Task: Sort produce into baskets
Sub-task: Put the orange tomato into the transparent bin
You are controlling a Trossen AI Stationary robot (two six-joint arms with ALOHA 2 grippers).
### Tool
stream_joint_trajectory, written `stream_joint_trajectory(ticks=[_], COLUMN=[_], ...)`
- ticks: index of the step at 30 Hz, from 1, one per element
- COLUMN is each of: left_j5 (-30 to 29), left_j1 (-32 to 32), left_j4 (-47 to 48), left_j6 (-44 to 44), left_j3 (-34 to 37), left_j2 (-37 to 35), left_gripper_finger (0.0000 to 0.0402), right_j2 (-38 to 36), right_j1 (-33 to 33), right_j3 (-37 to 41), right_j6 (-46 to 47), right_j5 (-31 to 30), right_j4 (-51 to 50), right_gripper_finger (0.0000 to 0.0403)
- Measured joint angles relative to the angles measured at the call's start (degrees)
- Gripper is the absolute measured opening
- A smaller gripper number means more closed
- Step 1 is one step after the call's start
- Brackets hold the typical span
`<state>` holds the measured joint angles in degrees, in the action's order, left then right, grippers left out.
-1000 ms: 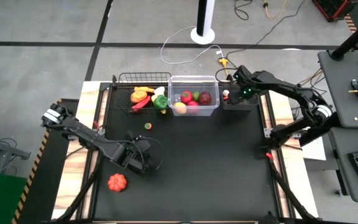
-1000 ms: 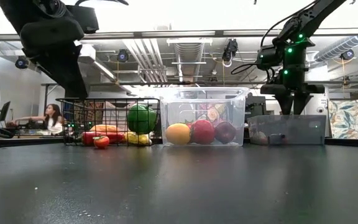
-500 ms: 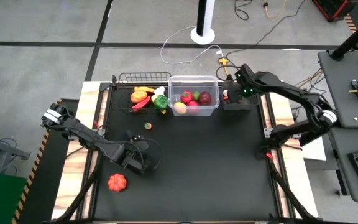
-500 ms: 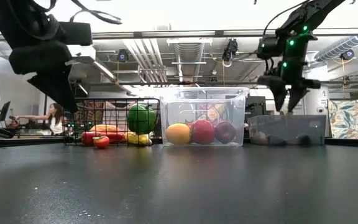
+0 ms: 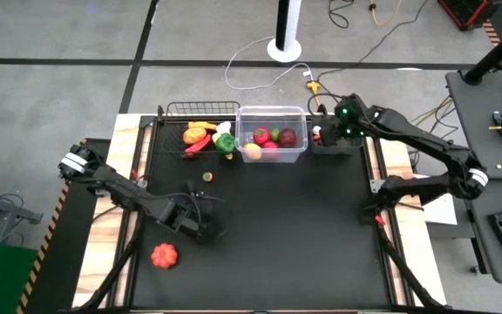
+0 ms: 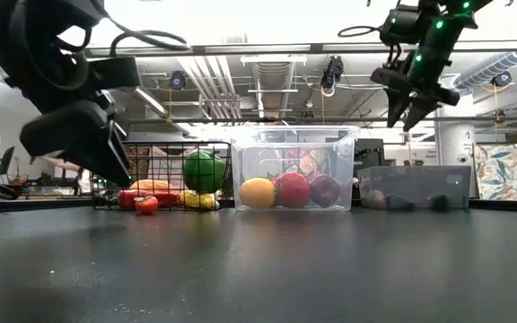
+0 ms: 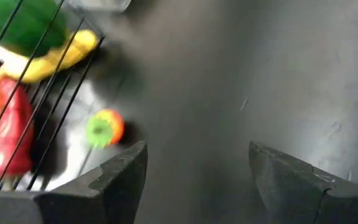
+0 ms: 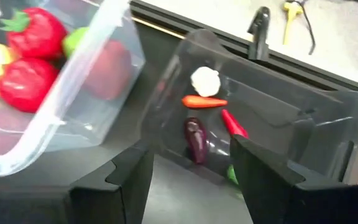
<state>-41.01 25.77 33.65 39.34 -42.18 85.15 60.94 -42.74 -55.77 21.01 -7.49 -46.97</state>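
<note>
- Now right gripper (image 6: 411,106) has lifted clear above the far-right dark tray (image 8: 328,118), fingers spread, empty: drop looks done.
- Left gripper (image 5: 200,221), fingers spread, empty, has shifted toward small tomato (image 5: 206,176); pumpkin (image 5: 165,255) waits near-left.

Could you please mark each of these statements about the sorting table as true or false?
1. An orange pumpkin lies on the mat outside the baskets. True.
2. The right hand grips a tomato. False: it is empty and open, above the dark tray.
3. The clear bin holds red fruit. True.
4. The left hand is inside the wire basket. False: it hovers open over the mat.
5. White garlic lies in the dark tray. True.
</note>
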Motion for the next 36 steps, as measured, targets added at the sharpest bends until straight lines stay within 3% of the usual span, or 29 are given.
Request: stream_joint_trajectory(ticks=[7,12,21,24,36], left_j5=[-2.5,-9.0,-9.8,-12.5,-13.6], left_j1=[-4.1,-6.2,-10.0,-10.1,-11.1], left_j4=[-14.3,-18.0,-30.2,-33.0,-45.7], left_j6=[-9.4,-8.7,-8.7,-8.8,-10.7], left_j3=[5.2,9.4,17.2,18.7,25.3], left_j2=[-1.0,-2.6,-3.5,-3.2,-3.0], left_gripper_finger=[0.0261,0.0261,0.0261,0.0261,0.0261], right_j2=[-1.3,-0.9,-0.8,-0.8,-0.8], right_j1=[4.0,5.7,6.1,6.1,6.1], right_j3=[0.0,0.0,0.0,0.0,1.4], right_j6=[1.0,1.3,1.6,1.6,1.5], right_j5=[0.0,0.0,0.0,-0.1,-0.1], right_j4=[1.5,1.5,2.9,2.8,2.8], right_gripper_finger=[0.0203,0.0203,0.0203,0.0203,0.0203])
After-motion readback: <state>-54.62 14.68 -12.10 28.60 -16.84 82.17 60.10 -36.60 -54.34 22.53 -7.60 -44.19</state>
